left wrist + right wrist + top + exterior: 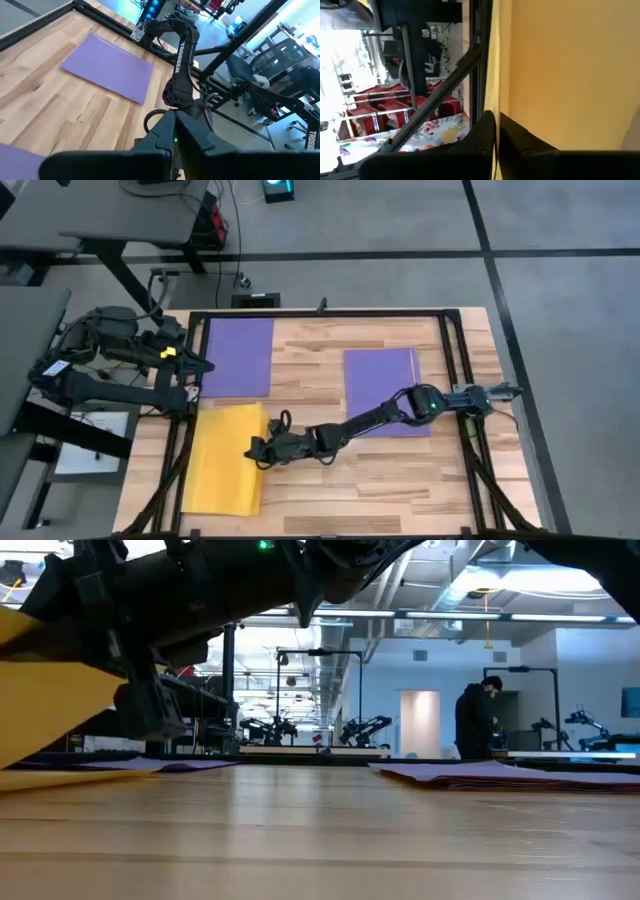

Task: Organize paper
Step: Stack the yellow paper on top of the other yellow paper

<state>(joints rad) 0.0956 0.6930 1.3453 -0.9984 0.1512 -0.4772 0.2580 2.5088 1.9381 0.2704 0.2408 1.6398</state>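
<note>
Spanning the tabletop (330,480), the right arm reaches to the yellow sheet (225,465) at the front-left corner; its right gripper (258,450) is clamped on that sheet's lifted edge. Purple sheets lie at the back-left (238,356) and right (380,385). Left gripper (198,367) waits at the left edge, fingers together.

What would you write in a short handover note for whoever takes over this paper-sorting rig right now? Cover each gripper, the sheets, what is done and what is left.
Right gripper: reached across the table, shut on the yellow paper, whose edge is lifted.
Left gripper: waiting at the table's left edge by the purple sheet, holding nothing.
Second purple stack: right of centre.
Done: two purple piles laid flat.
Left: place the yellow paper.
</note>
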